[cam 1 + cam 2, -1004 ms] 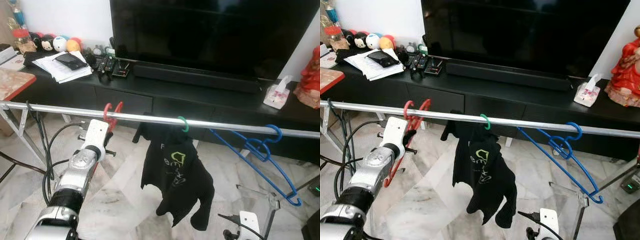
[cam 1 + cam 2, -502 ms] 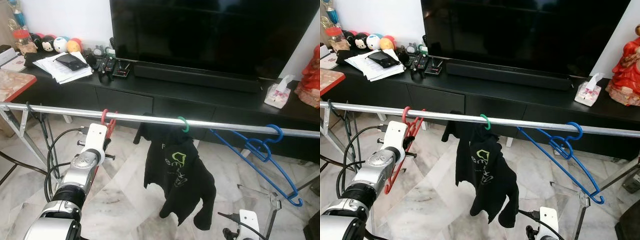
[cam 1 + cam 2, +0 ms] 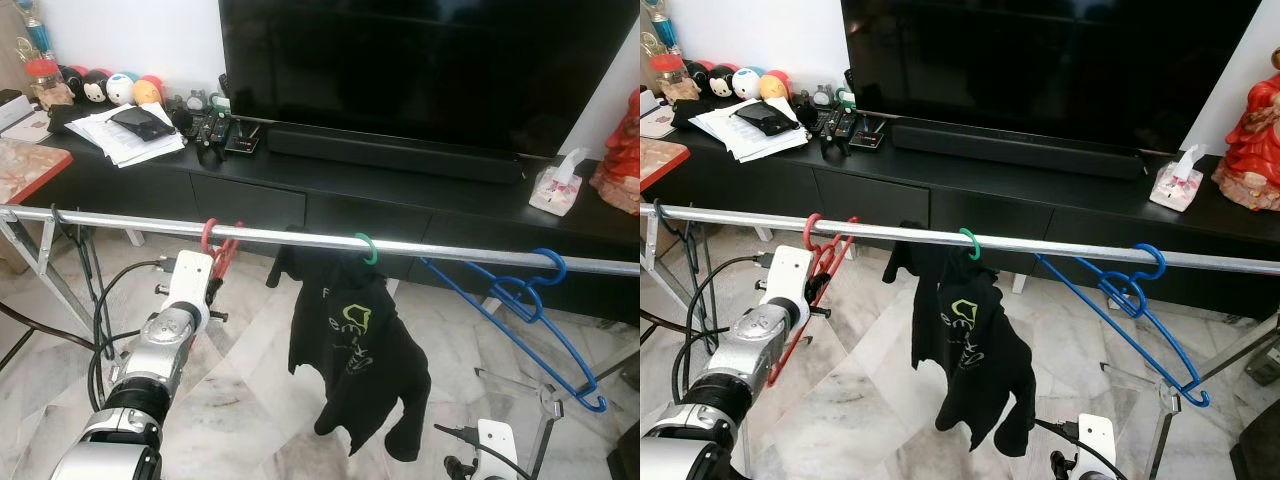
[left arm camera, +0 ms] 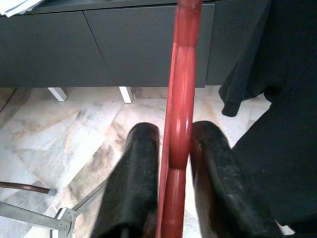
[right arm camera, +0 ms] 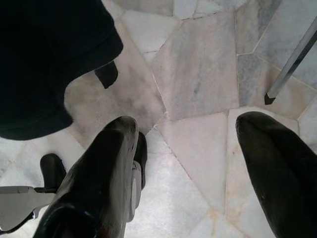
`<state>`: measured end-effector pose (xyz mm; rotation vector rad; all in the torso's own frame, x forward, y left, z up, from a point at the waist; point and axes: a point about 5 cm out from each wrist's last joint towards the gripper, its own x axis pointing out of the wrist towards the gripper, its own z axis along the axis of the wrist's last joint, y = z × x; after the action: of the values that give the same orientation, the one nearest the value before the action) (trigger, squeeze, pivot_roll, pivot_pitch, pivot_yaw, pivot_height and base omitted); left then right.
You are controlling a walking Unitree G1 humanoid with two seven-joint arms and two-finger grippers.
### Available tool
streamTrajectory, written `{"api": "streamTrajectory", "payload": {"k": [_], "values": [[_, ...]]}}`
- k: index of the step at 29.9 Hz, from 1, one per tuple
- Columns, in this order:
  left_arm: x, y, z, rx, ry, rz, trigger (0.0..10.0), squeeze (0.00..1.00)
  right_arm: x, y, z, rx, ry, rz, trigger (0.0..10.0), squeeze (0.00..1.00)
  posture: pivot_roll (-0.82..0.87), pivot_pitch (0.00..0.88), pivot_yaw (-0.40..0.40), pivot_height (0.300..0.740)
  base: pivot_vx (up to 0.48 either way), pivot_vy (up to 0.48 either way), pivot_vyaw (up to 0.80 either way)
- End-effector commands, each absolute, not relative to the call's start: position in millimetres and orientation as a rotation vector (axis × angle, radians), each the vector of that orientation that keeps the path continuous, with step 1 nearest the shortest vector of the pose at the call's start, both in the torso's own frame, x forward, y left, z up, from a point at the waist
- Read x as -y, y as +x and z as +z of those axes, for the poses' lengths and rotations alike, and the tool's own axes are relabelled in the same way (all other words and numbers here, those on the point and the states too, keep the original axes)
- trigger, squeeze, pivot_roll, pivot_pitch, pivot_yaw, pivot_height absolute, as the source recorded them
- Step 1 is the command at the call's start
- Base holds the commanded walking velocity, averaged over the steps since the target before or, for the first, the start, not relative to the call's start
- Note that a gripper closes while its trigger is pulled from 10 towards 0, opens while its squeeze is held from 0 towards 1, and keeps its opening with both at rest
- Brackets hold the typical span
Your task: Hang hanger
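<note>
A red hanger (image 3: 212,246) has its hook over the silver rail (image 3: 450,252), towards the rail's left end. My left gripper (image 3: 213,272) reaches up from below and is shut on the hanger's red bar (image 4: 181,99), with one black finger (image 4: 141,153) on each side. My right gripper (image 5: 183,124) hangs low over the marble floor, open and holding nothing; its white wrist (image 3: 497,440) shows at the bottom right.
A black shirt (image 3: 355,350) on a green hook (image 3: 368,247) hangs mid-rail, with a blue hanger (image 3: 530,300) further right. Behind stand a black TV console (image 3: 400,185), a TV, papers and a tissue box (image 3: 556,188). Cables (image 3: 100,320) and rack legs lie on the floor.
The red hanger's hook has come down from just above the rail to rest over it. My left arm has dropped slightly with it.
</note>
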<state>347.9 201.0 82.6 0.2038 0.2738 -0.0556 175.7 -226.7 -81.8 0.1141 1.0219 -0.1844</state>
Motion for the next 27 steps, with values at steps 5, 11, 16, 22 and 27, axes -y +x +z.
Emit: {"api": "streamTrajectory", "payload": {"k": [5,11,16,22,27], "values": [[-199,346,91,-0.206,0.181,-0.047,10.0,1.0,229,176,-81,-1.016,0.108,-0.187,10.0,0.0,0.07,0.0,-0.066,0.74,0.0,0.0,0.0],[-200,337,99,-0.152,0.192,-0.057,10.0,1.0,230,176,-81,-1.016,0.105,-0.186,10.0,0.0,0.08,0.0,-0.072,0.74,0.0,0.0,0.0],[-202,312,107,-0.099,0.196,-0.052,10.0,1.0,232,175,-81,-1.019,0.097,-0.186,10.0,0.0,0.08,0.0,-0.077,0.74,0.0,0.0,0.0],[-198,288,114,-0.039,0.191,-0.035,10.0,1.0,234,174,-81,-1.022,0.092,-0.184,10.0,0.0,0.09,0.0,-0.086,0.74,0.0,0.0,0.0],[-177,247,123,0.066,0.178,-0.023,10.0,0.0,236,174,-80,-1.026,0.083,-0.181,10.0,0.0,0.11,0.0,-0.11,0.74,0.0,0.0,0.0]]}}
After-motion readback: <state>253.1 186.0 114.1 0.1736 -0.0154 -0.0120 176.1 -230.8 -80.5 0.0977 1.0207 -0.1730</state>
